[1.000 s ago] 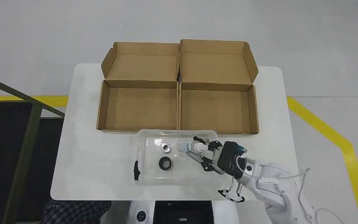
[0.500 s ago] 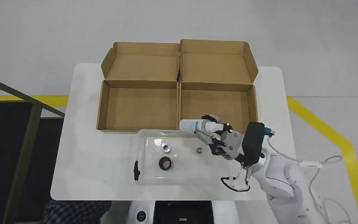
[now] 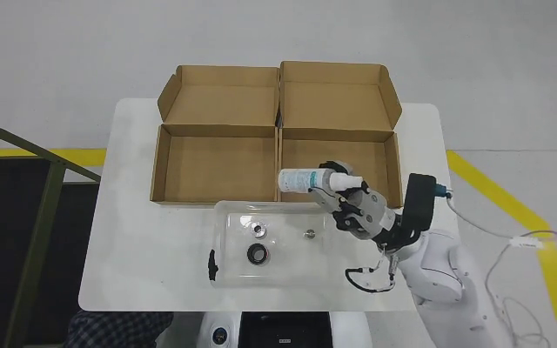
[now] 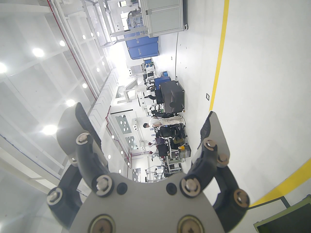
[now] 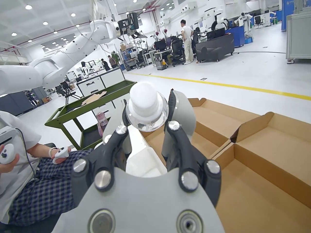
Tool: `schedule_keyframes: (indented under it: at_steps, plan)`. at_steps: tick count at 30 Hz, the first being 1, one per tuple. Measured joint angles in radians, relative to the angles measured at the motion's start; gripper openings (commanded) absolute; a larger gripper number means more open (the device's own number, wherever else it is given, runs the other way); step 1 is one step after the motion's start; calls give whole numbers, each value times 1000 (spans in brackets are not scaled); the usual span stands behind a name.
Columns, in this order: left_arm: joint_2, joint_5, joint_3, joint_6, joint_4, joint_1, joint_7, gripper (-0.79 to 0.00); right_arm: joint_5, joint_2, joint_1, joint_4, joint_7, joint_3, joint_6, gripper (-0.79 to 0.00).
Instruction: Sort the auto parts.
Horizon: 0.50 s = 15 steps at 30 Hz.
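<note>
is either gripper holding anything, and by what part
The right gripper holds the clear bottle by its shoulder, just below the white cap. The left gripper is open and holds nothing.

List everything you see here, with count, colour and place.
table: one, white, under everything
cardboard boxes: two, brown, open and empty, side by side at the far side
tray: one, clear, in front of the boxes
black ring: one, in the tray
small metal parts: two, silvery, in the tray, the other to its right
black piece: one, at the tray's left edge
bottle: one, white, held sideways over the right box's near wall
right gripper: one, grey and black, fingers shut on the bottle
left gripper: one, grey and black, fingers open, empty
</note>
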Motion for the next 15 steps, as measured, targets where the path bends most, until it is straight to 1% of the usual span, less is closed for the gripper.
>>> schedule_keyframes:
  at_steps: [15]
  plan:
    - [0,0,0,0,0,0,0,0,-42,-5,40,5,-10,-22,28,-785]
